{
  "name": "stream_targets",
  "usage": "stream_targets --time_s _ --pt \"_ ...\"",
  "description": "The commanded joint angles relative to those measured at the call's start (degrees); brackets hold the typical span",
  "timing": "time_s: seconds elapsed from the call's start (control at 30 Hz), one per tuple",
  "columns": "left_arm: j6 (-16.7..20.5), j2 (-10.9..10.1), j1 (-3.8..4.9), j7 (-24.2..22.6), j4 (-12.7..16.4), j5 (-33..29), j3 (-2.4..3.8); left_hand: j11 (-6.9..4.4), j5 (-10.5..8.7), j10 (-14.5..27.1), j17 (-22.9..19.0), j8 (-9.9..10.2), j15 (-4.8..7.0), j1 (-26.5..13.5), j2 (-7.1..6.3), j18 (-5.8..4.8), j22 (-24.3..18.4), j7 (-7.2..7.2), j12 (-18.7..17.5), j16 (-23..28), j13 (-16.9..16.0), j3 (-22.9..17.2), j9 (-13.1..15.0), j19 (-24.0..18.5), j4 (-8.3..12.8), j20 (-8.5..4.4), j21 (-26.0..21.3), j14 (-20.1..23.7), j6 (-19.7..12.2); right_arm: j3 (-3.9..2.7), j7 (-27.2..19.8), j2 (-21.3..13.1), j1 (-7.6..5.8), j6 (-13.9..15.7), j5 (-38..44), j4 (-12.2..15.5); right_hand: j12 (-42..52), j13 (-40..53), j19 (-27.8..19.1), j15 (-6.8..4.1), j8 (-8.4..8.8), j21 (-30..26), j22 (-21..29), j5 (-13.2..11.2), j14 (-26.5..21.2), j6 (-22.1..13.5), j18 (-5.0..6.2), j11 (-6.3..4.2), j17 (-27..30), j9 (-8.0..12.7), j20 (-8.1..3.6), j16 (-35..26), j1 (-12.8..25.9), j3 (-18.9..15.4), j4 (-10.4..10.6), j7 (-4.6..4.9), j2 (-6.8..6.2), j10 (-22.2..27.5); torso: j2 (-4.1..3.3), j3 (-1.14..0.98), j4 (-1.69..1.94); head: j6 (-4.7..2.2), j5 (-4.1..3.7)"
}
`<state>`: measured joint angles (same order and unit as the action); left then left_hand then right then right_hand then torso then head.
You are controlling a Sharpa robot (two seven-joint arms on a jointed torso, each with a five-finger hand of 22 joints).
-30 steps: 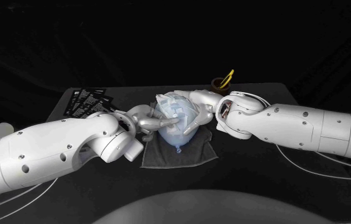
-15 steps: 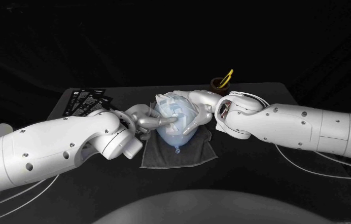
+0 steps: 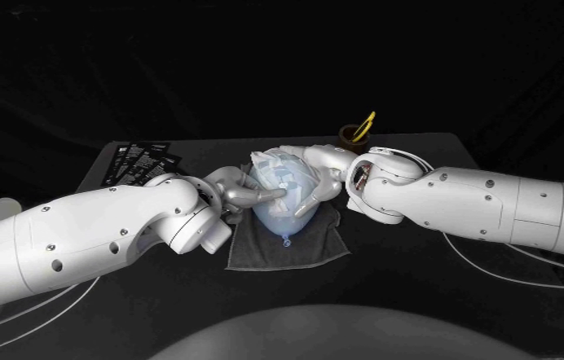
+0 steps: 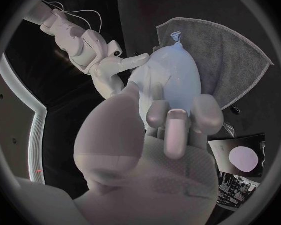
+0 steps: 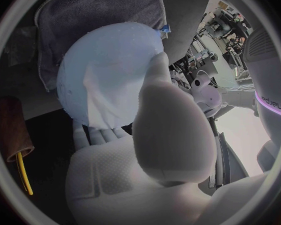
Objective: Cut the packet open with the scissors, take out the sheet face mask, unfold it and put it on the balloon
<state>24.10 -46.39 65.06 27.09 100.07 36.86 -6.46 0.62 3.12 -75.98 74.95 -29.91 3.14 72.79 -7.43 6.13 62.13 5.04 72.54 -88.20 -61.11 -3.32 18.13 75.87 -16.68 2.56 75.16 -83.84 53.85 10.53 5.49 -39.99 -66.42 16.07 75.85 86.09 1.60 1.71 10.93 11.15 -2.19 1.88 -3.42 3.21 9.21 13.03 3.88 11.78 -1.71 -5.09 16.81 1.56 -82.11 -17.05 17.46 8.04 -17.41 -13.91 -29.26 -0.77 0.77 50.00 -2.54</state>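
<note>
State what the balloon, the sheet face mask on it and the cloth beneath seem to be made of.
The balloon: probably latex, smooth, pale blue, with a knotted neck.
The sheet face mask: likely thin damp fabric, translucent, clinging in folds.
The cloth: seemingly woven towelling, matt dark grey, with stitched hem.

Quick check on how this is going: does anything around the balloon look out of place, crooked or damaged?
The mask lies creased on the balloon: one fold stands up from the surface instead of lying flat. The balloon rests on the towel, and nothing looks spilled or damaged.
</note>
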Motion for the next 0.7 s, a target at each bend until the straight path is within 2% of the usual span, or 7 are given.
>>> stream_targets --time_s 0.03,0.33,0.47,0.7 --pt "0.0 0.6 0.04 0.5 -0.1 0.7 -0.03 0.12 -0.3 0.0 10.8 0.3 -0.28 1.0 -0.01 -0.29 0.1 0.11 -0.2 -0.4 -0.2 0.4 -0.2 0.3 0.1 0.1 0.3 -5.1 0.5 0.22 0.5 0.3 0.32 -2.0 0.6 0.1 0.1 0.1 0.3 0.58 -0.14 0.4 -0.1 0.3 0.0 0.4 -0.38 0.41 0.0 0.0 0.09 -0.1 -0.5 0.3 -0.1 3.68 -0.08 0.2 0.0 0.0 0.04 0.0 0.02" --pt "0.1 1.5 0.09 0.4 -0.6 0.7 -0.03 0.06 -0.29 -0.2 11.0 0.5 -0.23 2.7 0.43 -0.29 0.1 0.05 -0.1 -0.4 -0.4 0.3 -0.3 0.4 0.1 0.06 0.3 -5.1 0.9 0.22 0.8 0.5 0.38 -2.1 0.6 0.1 0.1 0.1 0.4 0.68 -0.17 0.4 -0.1 0.3 0.0 0.4 -0.4 0.52 0.0 -0.1 0.1 -0.1 -0.5 0.3 -0.1 3.76 -0.06 0.2 0.0 -0.01 -0.01 0.0 -0.05" --pt "0.2 1.8 0.13 0.4 -0.6 0.7 -0.03 -0.03 -0.28 -0.3 11.1 0.7 -0.15 4.8 0.8 -0.29 0.1 -0.03 0.0 -0.5 -0.6 -0.5 -0.5 0.4 0.2 0.01 0.3 -5.2 1.2 0.22 1.0 0.6 0.45 -2.1 0.6 0.0 0.1 0.1 0.4 0.68 -0.17 0.4 -0.1 0.3 0.0 0.4 -0.4 0.52 0.0 -0.1 0.1 -0.1 -0.5 0.3 -0.1 3.76 -0.06 0.2 -0.02 0.0 0.01 0.0 -0.11" --pt "1.2 2.3 0.19 0.4 -0.9 0.7 -0.03 -0.57 -0.25 -0.6 11.4 1.6 0.34 11.4 2.24 -0.34 0.4 -0.57 0.0 -0.6 -1.0 -6.4 -1.2 0.5 0.5 -0.4 0.5 -5.3 2.3 0.22 1.2 0.6 0.51 -2.2 0.6 -0.1 0.1 0.1 0.6 0.84 -0.18 0.5 -0.1 0.3 0.0 0.4 -0.41 0.72 0.0 -0.1 0.1 -0.1 -0.6 0.4 -0.1 3.89 0.0 0.1 0.01 0.0 0.05 0.0 -0.06"
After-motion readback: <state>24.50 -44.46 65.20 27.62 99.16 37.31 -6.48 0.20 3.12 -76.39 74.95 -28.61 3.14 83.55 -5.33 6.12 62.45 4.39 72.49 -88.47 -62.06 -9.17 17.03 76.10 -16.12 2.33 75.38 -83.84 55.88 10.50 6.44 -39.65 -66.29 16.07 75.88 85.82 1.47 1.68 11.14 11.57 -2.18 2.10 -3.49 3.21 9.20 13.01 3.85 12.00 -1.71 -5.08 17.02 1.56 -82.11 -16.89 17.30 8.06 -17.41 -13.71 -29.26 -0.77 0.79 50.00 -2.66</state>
